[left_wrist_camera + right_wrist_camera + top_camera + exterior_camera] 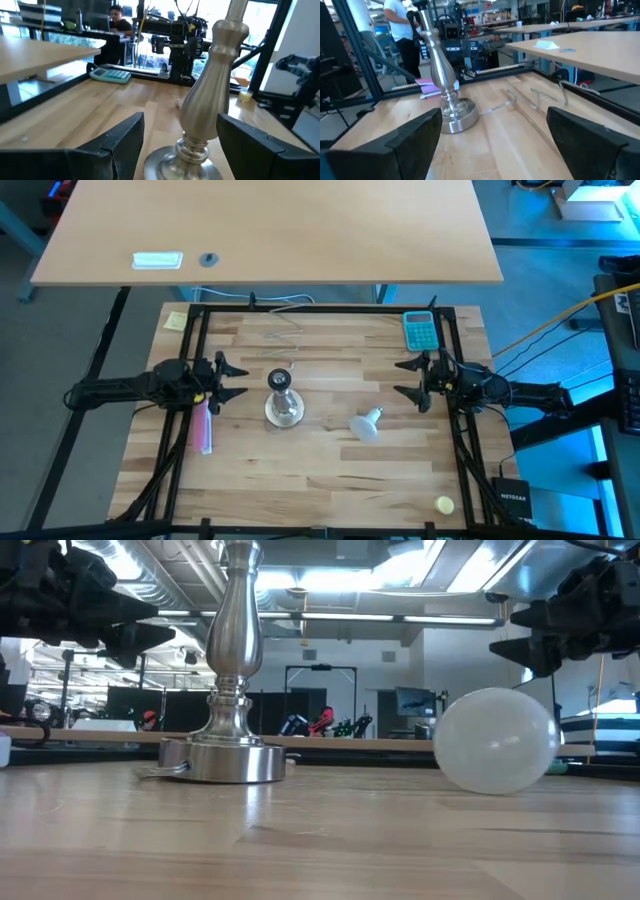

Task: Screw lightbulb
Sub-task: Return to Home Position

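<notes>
The white frosted lightbulb (367,423) lies on its side on the wooden table, right of centre; its globe shows in the low view (496,740). The silvery socket stand (283,401) stands upright on its round base left of it, also in the low view (228,690), the left wrist view (210,105) and the right wrist view (442,80). My left gripper (237,379) is open, above the table, just left of the stand. My right gripper (402,378) is open, above the table, up and right of the bulb. Both are empty.
A pink flat object (205,426) lies near the left arm. A teal calculator (420,330) sits at the far right. A yellow note (176,321) is at the far left, a small yellow object (444,503) at the near right. A thin clear cord (285,330) runs from the stand.
</notes>
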Available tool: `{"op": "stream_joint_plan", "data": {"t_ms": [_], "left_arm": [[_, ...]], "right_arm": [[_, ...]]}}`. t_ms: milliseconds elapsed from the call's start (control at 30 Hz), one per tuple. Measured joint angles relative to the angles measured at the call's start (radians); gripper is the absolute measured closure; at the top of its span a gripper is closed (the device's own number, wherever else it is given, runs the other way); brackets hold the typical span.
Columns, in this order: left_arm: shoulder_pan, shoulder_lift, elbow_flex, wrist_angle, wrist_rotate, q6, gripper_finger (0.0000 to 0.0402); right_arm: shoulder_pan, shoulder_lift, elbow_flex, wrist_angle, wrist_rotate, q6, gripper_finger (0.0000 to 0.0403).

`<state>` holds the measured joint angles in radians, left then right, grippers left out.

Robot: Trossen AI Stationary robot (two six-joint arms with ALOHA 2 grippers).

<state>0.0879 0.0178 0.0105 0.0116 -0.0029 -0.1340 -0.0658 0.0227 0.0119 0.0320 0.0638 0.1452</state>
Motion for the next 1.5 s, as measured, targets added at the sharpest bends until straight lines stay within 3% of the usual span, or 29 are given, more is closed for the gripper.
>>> {"op": "stream_joint_plan", "data": {"t_ms": [1500], "left_arm": [[0.0,0.004,-0.001,-0.002,0.0,0.003,0.0164]], "right_arm": [[0.0,0.002,-0.004,-0.004,-0.038,-0.001,0.004]]}}
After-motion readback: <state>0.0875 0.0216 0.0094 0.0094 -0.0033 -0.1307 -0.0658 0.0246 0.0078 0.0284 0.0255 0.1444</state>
